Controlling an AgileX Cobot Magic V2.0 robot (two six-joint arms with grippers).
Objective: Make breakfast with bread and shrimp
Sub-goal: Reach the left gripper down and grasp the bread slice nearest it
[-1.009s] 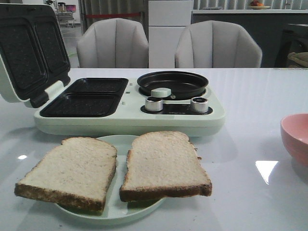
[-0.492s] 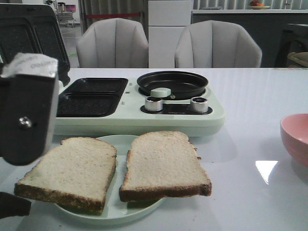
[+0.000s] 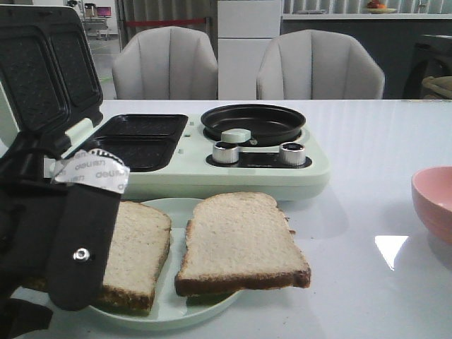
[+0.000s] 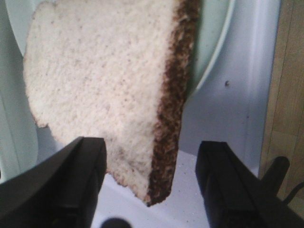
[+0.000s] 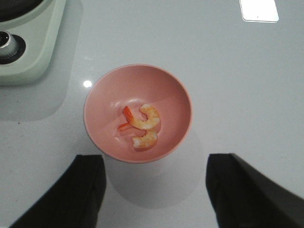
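Two bread slices lie on a pale green plate (image 3: pixel 169 311) at the table's front: the right slice (image 3: pixel 240 240) in full view, the left slice (image 3: pixel 138 247) half hidden behind my left arm (image 3: pixel 70 233). My left gripper (image 4: pixel 152 185) is open, its fingers on either side of the crusty corner of that left slice (image 4: pixel 104 80) without touching it. Two orange-pink shrimp (image 5: pixel 148 118) sit in a pink bowl (image 5: pixel 104 99). Beside the bowl my right gripper (image 5: pixel 154 190) hangs open over bare table, holding nothing.
A pale green breakfast machine (image 3: pixel 212 180) stands behind the plate, with its lid (image 3: pixel 42 70) raised, two dark sandwich wells (image 3: pixel 127 152), a round pan (image 3: pixel 253 121) and two knobs (image 3: pixel 226 152). The pink bowl (image 3: pixel 434 201) sits at the right edge. Two chairs stand beyond the table.
My left arm came into view at the left earlier and has since dropped lower and rightward, now covering part of the left slice. The bread and bowl have not moved.
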